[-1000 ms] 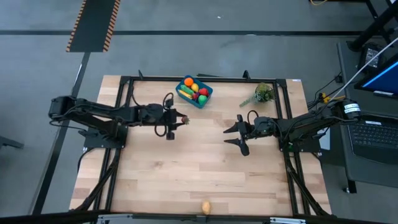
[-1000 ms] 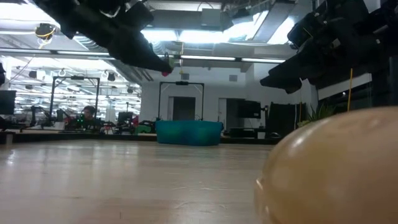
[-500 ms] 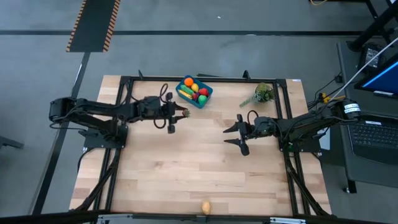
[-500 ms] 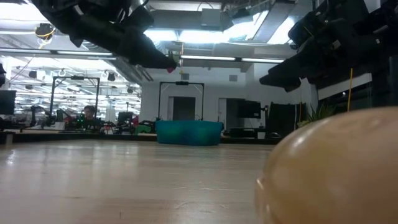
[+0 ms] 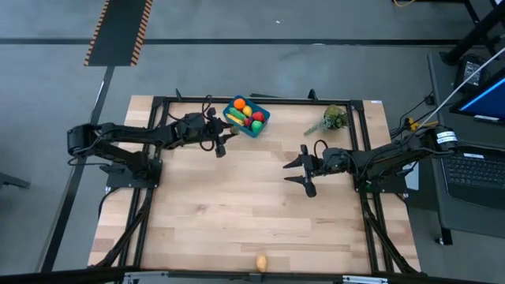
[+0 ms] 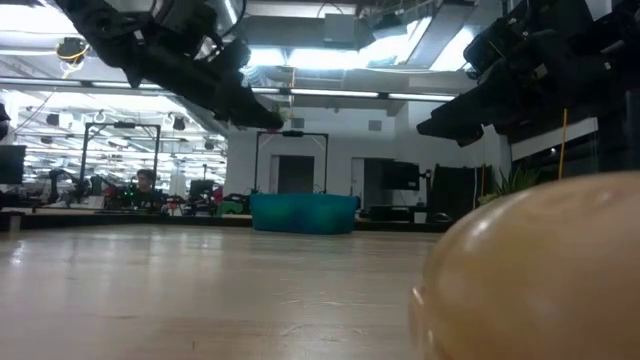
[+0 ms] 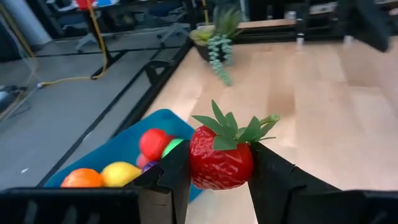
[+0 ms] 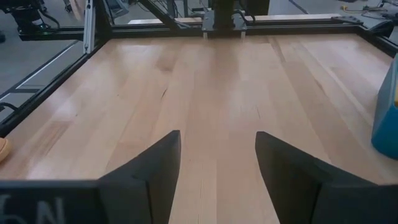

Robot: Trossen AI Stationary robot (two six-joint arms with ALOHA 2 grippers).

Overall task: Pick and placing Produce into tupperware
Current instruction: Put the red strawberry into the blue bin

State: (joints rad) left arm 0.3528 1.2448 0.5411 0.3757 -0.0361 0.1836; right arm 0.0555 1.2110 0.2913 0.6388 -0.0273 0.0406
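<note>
The blue tupperware point(image 5: 246, 116) sits near the table's far edge and holds several toy fruits: orange, yellow, red and green. It also shows in the low view point(image 6: 303, 212) and the left wrist view point(image 7: 118, 146). My left gripper point(image 5: 227, 139) hovers just by the tupperware's near-left corner, shut on a red toy strawberry point(image 7: 221, 155) with green leaves. A tan toy vegetable point(image 5: 261, 262) lies at the table's near edge and fills the low view's corner point(image 6: 530, 270). My right gripper point(image 5: 301, 170) waits open over the table's right half. My left gripper pinches the strawberry's red body point(image 7: 202, 168) between its two fingers, one on each side. The fruit is lifted clear of the table, with its leafy top pointing up. The fingers reach roughly level from the table's left.
A grey-green plant sprig point(image 5: 331, 120) lies at the far right of the table. A black frame rail point(image 5: 260, 100) runs along the far edge behind the tupperware. Bare wood spreads across the table's middle and near half.
My left gripper has carried the strawberry toward the table's far edge, from a little nearer the table's near edge to beside the tupperware's near-left corner, staying shut on it. The right arm has kept still.
</note>
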